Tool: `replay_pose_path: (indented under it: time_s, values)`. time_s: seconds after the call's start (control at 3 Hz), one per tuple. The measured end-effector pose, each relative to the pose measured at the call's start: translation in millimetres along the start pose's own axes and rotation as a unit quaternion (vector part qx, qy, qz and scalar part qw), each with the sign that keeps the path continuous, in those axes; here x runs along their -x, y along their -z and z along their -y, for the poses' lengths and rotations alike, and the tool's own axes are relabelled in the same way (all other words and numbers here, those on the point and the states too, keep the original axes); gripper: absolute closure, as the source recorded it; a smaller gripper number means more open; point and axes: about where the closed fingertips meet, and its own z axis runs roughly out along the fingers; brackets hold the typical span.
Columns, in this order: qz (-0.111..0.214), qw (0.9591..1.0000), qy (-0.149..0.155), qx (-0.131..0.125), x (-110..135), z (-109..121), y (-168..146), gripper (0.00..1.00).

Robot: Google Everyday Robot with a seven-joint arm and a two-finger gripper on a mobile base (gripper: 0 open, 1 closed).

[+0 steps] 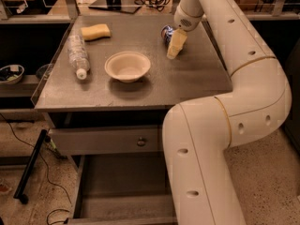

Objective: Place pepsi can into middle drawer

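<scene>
The pepsi can (pixel 166 33) sits at the far right of the desk (pixel 187 86), well away from the drawer it is meant for. It looks tipped over rather than upright, though that is hard to judge. The claw (pixel 172 43) is right against the can on its near right side, reaching down from the wrist. Whether it is wide around the can or already closed on it I cannot tell, because the can is partly hidden behind it. The white arm (pixel 248 78) loops from the lower right up over the desk's right edge, which seems to be how it reaches the far side without passing over the other things. Below, the middle drawer (pixel 119 184) stands pulled out with its grey floor bare, presumably opened to take the can, and the arm covers its right part. Above it the drawer with the round knob (pixel 141 141) is closed, so the way down from the desk's front edge looks open. By count there is one can, one clear plastic bottle (pixel 76 54) lying on its side at the left, one cream bowl (pixel 127 66) upright near the middle, one yellow sponge (pixel 95 31) at the back left, two drawers, and one arm with one claw.
</scene>
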Motion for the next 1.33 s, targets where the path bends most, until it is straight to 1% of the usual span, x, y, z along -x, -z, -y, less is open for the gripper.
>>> replay_pose_path:
  time_s: [0.33,0.67,1.0,1.33]
  values:
    - [0.000,0.9999,0.007,-0.009,2,4,-2,0.00]
    - [0.001,0.9996,0.023,-0.019,7,10,-6,0.00]
    - [0.001,0.9996,0.023,-0.019,7,10,-6,0.00]
    - [0.008,0.9999,0.011,0.009,4,-3,-14,0.00]
